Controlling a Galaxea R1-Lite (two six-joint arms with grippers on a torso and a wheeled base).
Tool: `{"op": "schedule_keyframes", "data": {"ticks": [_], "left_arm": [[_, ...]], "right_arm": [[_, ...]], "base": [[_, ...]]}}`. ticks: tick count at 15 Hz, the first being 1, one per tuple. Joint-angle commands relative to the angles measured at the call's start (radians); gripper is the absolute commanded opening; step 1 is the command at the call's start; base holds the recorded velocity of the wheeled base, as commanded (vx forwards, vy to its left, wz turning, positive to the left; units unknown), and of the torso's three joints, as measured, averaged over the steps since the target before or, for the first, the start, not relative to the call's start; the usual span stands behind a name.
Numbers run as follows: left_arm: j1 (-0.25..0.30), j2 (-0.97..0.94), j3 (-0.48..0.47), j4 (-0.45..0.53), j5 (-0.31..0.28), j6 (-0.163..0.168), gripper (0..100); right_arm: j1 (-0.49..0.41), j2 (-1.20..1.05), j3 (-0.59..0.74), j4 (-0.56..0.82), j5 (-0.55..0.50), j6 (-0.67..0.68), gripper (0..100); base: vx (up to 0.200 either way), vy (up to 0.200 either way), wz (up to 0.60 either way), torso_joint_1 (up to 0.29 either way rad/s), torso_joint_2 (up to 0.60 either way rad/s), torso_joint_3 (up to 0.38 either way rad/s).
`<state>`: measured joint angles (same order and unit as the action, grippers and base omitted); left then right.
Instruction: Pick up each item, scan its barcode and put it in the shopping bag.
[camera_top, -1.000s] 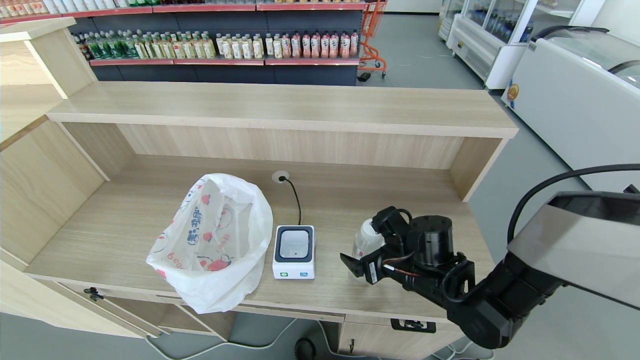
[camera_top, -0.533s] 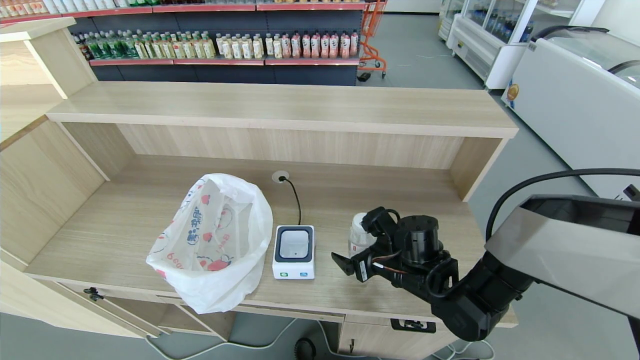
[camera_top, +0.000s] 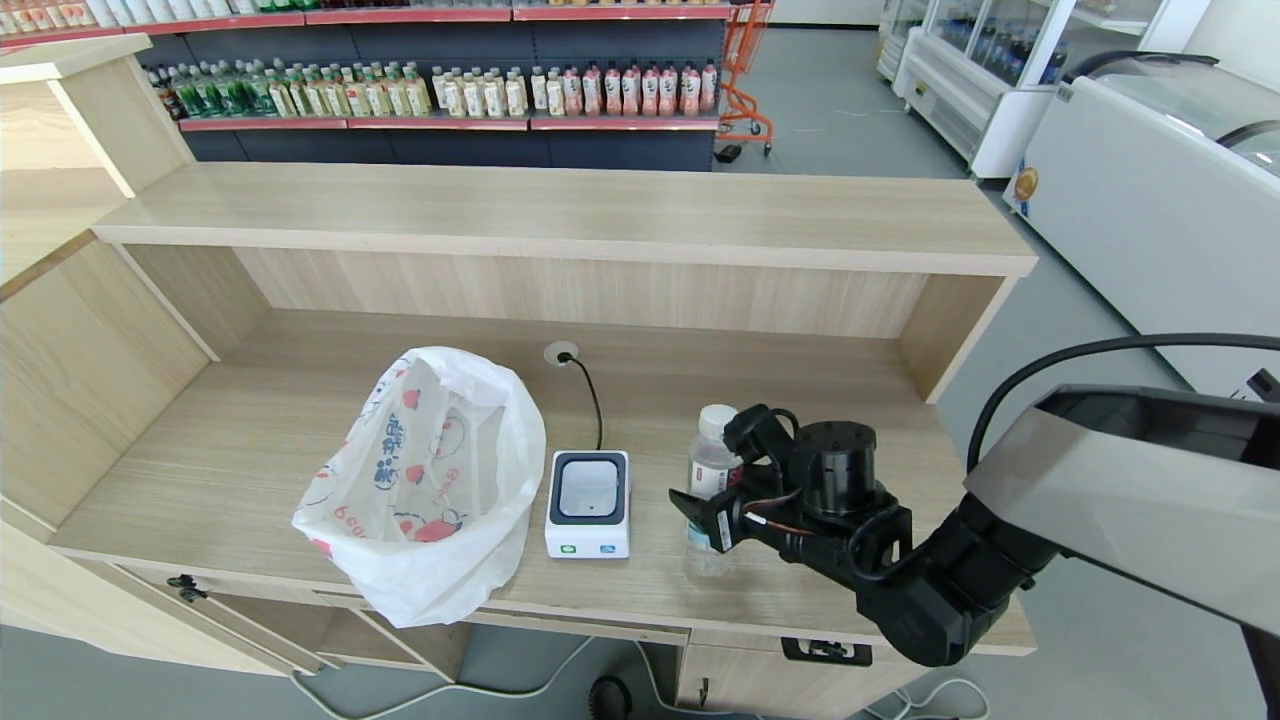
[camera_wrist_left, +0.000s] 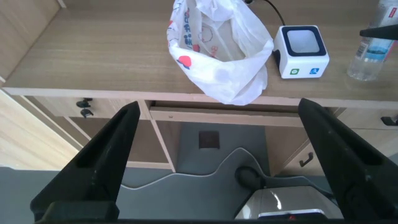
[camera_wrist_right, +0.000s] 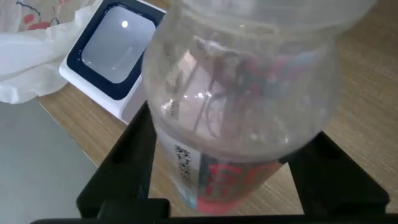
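A clear water bottle (camera_top: 708, 487) with a white cap and red-and-white label stands upright on the counter's right half, just right of the white barcode scanner (camera_top: 588, 503). My right gripper (camera_top: 722, 484) is shut on the bottle's middle; the bottle (camera_wrist_right: 242, 106) looms between the dark fingers (camera_wrist_right: 124, 177), with the scanner (camera_wrist_right: 115, 53) beyond. Whether its base touches the wood I cannot tell. The white shopping bag (camera_top: 430, 480) with red print stands open left of the scanner. My left gripper (camera_wrist_left: 217, 162) hangs open below the counter's front edge, nothing between its fingers; the bag (camera_wrist_left: 217, 50) lies past it.
The scanner's black cable (camera_top: 590, 395) runs back to a grommet in the wooden counter (camera_top: 250, 430). A raised shelf (camera_top: 560, 215) walls the back, side panels close both ends. Bare wood lies left of the bag and behind the bottle. Drawers (camera_wrist_left: 93, 106) sit under the counter.
My right gripper has moved a little and closed on the bottle, which is still just right of the scanner. Bag and scanner have stayed put.
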<state>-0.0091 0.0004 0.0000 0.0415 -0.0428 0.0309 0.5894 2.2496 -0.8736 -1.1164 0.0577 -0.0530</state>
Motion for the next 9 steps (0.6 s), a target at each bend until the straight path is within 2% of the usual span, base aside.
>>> {"op": "schedule_keyframes", "data": {"ticks": [1, 5, 9], "left_arm": [[0.0, 0.0, 0.0, 0.0, 0.001, 0.0, 100], [0.0, 0.0, 0.0, 0.0, 0.0, 0.0, 100], [0.0, 0.0, 0.0, 0.0, 0.001, 0.0, 100]], "right_arm": [[-0.008, -0.018, 0.007, 0.001, 0.002, 0.001, 0], [-0.011, -0.042, 0.019, -0.037, 0.018, 0.021, 0], [-0.025, -0.133, 0.022, -0.042, 0.031, 0.128, 0]], "base": [[0.0, 0.0, 0.0, 0.0, 0.0, 0.0], [0.0, 0.0, 0.0, 0.0, 0.0, 0.0], [0.0, 0.0, 0.0, 0.0, 0.0, 0.0]]}}
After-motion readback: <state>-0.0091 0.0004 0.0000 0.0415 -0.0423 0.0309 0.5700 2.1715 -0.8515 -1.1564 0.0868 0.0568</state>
